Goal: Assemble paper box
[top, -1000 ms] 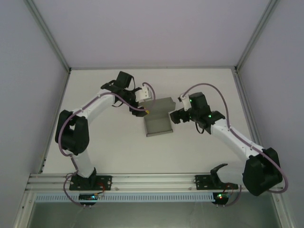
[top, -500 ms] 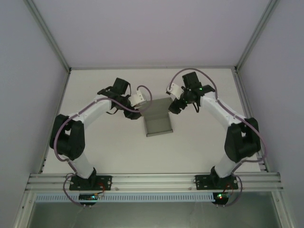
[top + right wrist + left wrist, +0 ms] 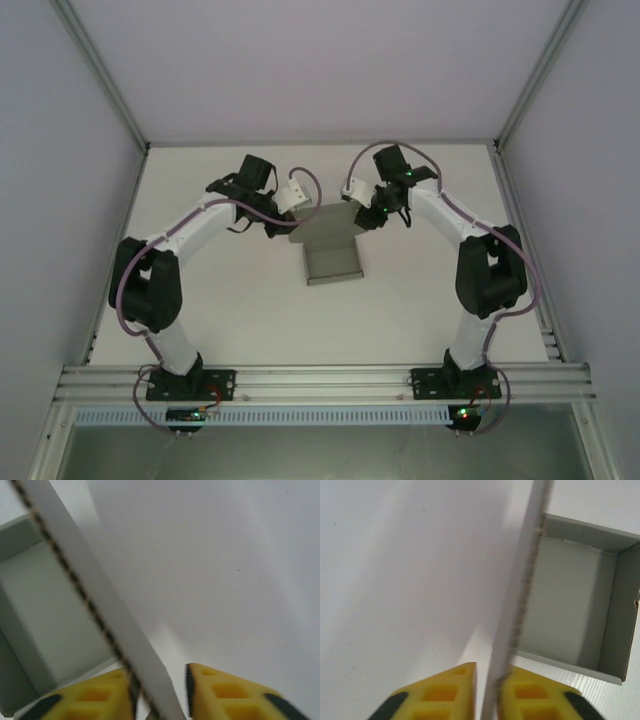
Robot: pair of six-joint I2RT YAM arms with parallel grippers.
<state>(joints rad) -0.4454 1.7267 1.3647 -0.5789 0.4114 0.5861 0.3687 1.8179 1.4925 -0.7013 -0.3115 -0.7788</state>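
The paper box [image 3: 332,262], a plain grey shallow tray, sits mid-counter [image 3: 230,310], its rear flap raised. I have swung both arms in to that far flap. The left gripper [image 3: 489,672] has its jaws closing on the flap's edge. The right gripper [image 3: 160,672] straddles it, jaws narrowing, one pad clear. Folding looks ready to start.
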